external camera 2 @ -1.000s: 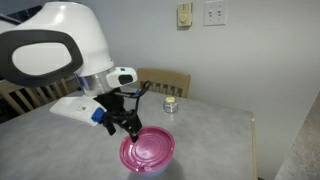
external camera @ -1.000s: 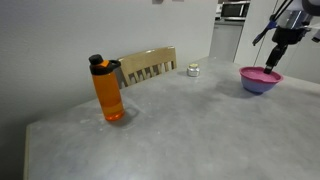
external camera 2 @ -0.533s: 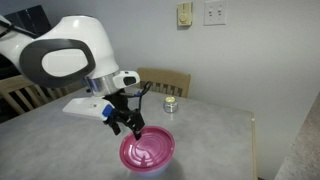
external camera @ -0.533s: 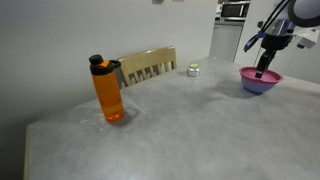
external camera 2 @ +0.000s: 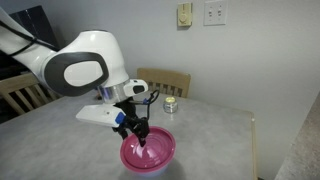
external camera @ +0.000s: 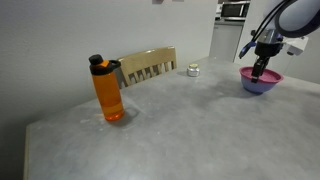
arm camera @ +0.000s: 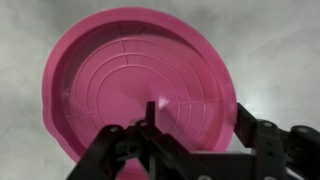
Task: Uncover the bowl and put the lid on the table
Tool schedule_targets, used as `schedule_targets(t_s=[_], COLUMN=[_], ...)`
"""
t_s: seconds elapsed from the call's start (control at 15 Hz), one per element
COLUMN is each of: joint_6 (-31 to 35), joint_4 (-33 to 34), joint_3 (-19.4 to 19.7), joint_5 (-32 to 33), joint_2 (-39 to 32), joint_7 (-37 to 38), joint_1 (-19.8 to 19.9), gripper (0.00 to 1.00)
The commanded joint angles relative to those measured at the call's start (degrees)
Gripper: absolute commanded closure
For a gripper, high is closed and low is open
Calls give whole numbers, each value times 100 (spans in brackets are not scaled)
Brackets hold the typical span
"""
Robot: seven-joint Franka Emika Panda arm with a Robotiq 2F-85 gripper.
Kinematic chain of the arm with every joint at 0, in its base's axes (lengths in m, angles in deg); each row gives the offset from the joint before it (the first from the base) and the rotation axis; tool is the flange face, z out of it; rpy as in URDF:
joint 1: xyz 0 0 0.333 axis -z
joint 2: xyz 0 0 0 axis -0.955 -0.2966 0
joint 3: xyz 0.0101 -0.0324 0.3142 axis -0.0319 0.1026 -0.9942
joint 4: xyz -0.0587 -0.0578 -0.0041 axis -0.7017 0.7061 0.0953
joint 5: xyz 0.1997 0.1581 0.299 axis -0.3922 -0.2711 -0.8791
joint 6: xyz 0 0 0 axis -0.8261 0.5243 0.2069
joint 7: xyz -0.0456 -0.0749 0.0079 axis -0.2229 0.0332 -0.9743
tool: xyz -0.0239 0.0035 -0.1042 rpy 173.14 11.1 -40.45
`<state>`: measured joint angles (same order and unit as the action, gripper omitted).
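Poised over the flat round magenta-pink plastic lid (arm camera: 135, 85), the Robotiq gripper (arm camera: 176, 128) enters the wrist view from 6 o'clock with its jaws spread wide and the lid's rim between them. One finger shows toward 7 o'clock and the other toward 4 o'clock. In an exterior view the gripper (external camera: 259, 71) hangs just above the lid (external camera: 260, 75), which sits on the small round periwinkle-blue plastic bowl (external camera: 258, 86) at the 3 o'clock side of the large light grey matte table (external camera: 180, 130). Whether the fingertips touch the lid cannot be told. The bowl is not yet uncovered, so the step in hand looks like taking hold of the lid. The disc looks wider than the jaws' spread, so spanning it is unlikely to work. A better grasp is the one already lined up at the raised rim, one finger inside it and one outside, to pinch there. The bowl looks light, so a straight, slow lift should keep it from tipping or coming up with the lid. Bare table toward 9 o'clock of the bowl suits the set-down, well short of the tall orange plastic bottle (external camera: 108, 92).
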<state>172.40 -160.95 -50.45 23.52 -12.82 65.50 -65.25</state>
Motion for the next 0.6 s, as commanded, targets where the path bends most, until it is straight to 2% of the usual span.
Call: schedule_targets(t_s=[0.0, 0.07, 0.13, 0.53], joint_6=[-117, -108, -130, -182], joint_4=[262, 303, 315, 430], joint_3=[-142, -141, -141, -169], joint_5=[49, 53, 63, 76], joint_2=[-215, -257, -256, -262], joint_7=[-12, -7, -5, -28], joint_1=[183, 188, 186, 180], gripper=[36, 52, 55, 98])
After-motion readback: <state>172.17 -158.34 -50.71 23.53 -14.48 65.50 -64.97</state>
